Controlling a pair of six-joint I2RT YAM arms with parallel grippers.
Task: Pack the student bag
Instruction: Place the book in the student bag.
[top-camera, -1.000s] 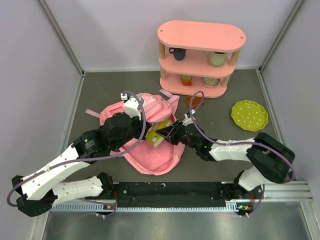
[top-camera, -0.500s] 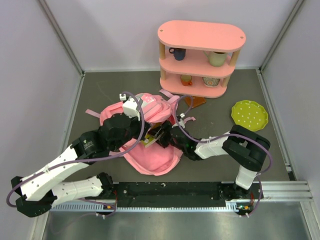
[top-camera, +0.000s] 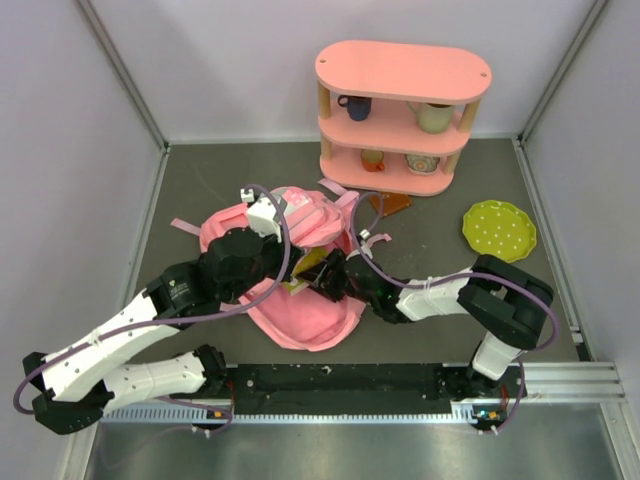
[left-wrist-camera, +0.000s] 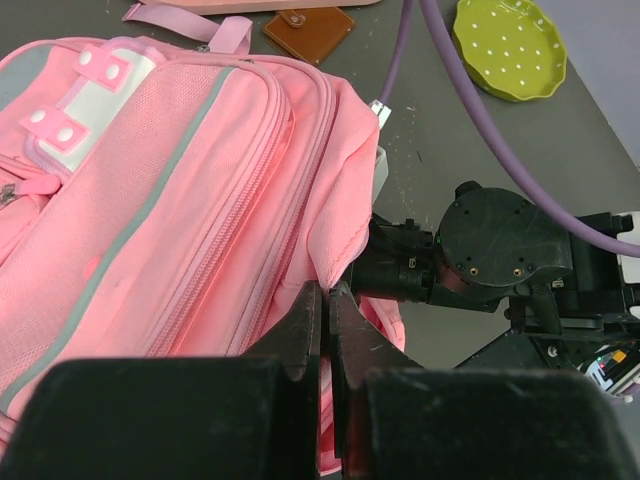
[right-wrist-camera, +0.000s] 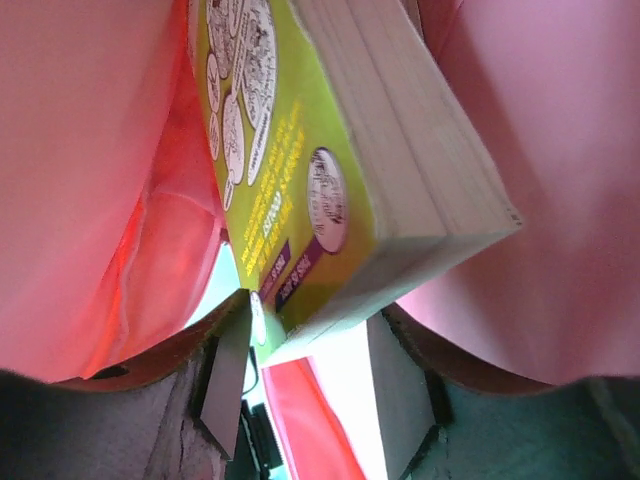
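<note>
At the middle of the grey table (top-camera: 200, 180), the large soft pink fabric backpack (top-camera: 305, 325) lies flat with its main opening turned toward the right arm and its grey-green patch and white-pink emblem facing up. The left gripper (left-wrist-camera: 322, 325) is closed tight on the pink rim of that opening, pinching the fabric between its black fingers and holding the edge raised. The right gripper (right-wrist-camera: 312, 315) is pushed into the opening, with pink cloth on both sides of it. Its jaws stand apart, and the lower corner of a thick paperback book with a yellow-green cover (right-wrist-camera: 290, 170) sits between them, the rest of the book reaching deeper into the bag. Behind the bag, near the back wall, stands a rigid pink three-tier shelf (top-camera: 400, 70) carrying a dark blue mug (top-camera: 355, 105), a pale mug (top-camera: 433, 117) and a patterned bowl (top-camera: 422, 163). A flat brown square piece (top-camera: 392, 203) lies just in front of the shelf, and a round lime-green dotted plate (top-camera: 498, 230) lies to the right, well apart from the bag.
</note>
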